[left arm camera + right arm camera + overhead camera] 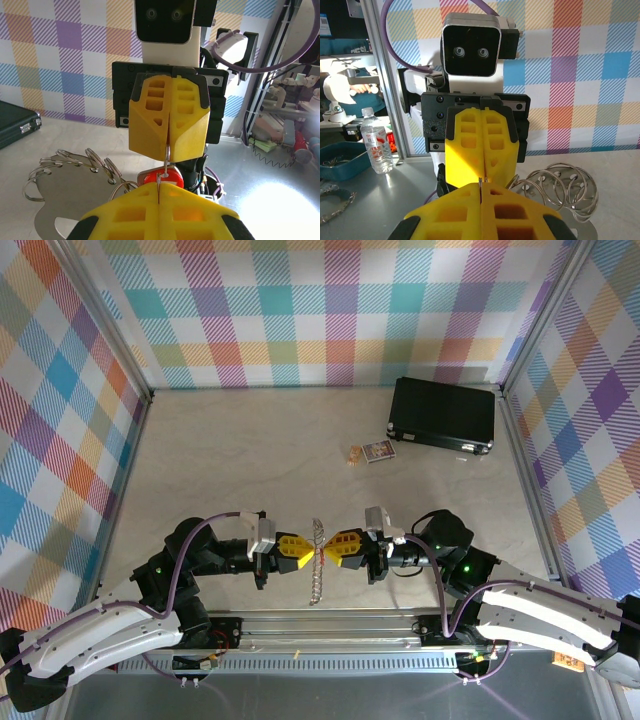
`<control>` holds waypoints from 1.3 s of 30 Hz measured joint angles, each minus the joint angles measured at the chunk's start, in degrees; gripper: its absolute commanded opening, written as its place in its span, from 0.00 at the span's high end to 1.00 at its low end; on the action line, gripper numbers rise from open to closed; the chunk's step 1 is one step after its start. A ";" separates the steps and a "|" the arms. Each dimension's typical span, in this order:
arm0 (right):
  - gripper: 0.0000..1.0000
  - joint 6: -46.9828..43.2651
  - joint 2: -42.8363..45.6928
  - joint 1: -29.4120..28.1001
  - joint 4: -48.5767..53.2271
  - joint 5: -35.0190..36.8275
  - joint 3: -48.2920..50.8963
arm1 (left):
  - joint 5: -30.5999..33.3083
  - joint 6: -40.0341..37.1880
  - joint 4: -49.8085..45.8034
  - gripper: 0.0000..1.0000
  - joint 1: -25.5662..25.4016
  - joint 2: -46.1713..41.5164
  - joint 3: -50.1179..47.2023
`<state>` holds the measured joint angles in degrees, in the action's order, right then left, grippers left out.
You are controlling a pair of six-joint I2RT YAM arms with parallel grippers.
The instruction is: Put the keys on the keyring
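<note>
L end effector [159, 192] pinches 1 metal ring [161, 176], R end effector [168, 145] pinches 1 keyring [317, 575].

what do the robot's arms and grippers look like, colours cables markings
The left arm and right arm share glossy white shell links and black joints with small green lights. A purple cable loops along each. The left gripper and right gripper each have two chunky yellow plastic fingers with cut-out pockets, on a black body under a white camera housing with a black two-lens face.
</note>
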<state>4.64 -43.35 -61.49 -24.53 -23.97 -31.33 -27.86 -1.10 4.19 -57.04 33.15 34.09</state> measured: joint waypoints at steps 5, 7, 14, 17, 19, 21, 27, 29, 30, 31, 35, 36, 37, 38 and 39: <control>1.00 0.48 0.02 0.00 -1.18 0.46 1.03 | 0.02 0.00 0.00 1.00 0.00 -0.02 -0.11; 1.00 0.57 0.07 0.00 -1.51 0.59 1.27 | 0.02 0.00 0.00 1.00 0.00 -0.02 -0.11; 1.00 0.87 0.20 0.00 -2.64 0.61 1.53 | -0.02 0.00 0.00 1.00 0.00 0.00 -0.11; 1.00 0.90 0.55 0.00 -3.08 0.63 1.60 | -0.04 0.00 0.00 1.00 0.00 0.00 -0.13; 1.00 0.92 0.59 0.00 -3.37 0.66 1.62 | -0.09 0.00 0.00 1.00 0.00 0.00 -0.15; 1.00 0.94 0.55 0.00 -3.63 0.79 1.68 | -0.15 0.02 0.00 1.00 0.00 0.00 -0.20; 1.00 1.09 -0.24 0.00 -4.15 0.81 1.68 | -0.15 0.00 0.00 1.00 0.00 0.00 -0.20; 1.00 1.11 -0.48 0.00 -4.24 0.79 1.68 | -0.15 0.00 0.00 1.00 0.00 0.00 -0.20; 1.00 1.11 -0.50 0.00 -4.24 0.79 1.68 | -0.15 0.00 0.00 1.00 0.00 0.00 -0.20; 1.00 1.11 -0.50 0.00 -4.33 0.79 1.68 | -0.13 0.00 0.00 1.00 0.00 0.00 -0.20; 1.00 1.14 -0.50 0.00 -4.42 0.79 1.68 | -0.15 0.00 0.00 1.00 0.00 0.00 -0.20; 1.00 1.14 -0.50 0.00 -4.42 0.79 1.68 | -0.15 0.00 0.00 1.00 0.00 0.00 -0.20; 1.00 1.16 -0.50 0.00 -4.42 0.79 1.68 | -0.15 0.00 0.00 1.00 0.00 0.00 -0.20; 1.00 1.16 -0.50 0.00 -4.42 0.79 1.68 | -0.15 0.00 0.00 1.00 0.00 0.00 -0.20; 1.00 1.22 -0.50 0.00 -4.42 0.79 1.68 | -0.15 0.00 0.00 1.00 0.00 0.00 -0.20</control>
<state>5.87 -43.86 -61.49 -28.95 -23.18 -29.65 -28.01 -1.10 4.19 -57.04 33.15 33.89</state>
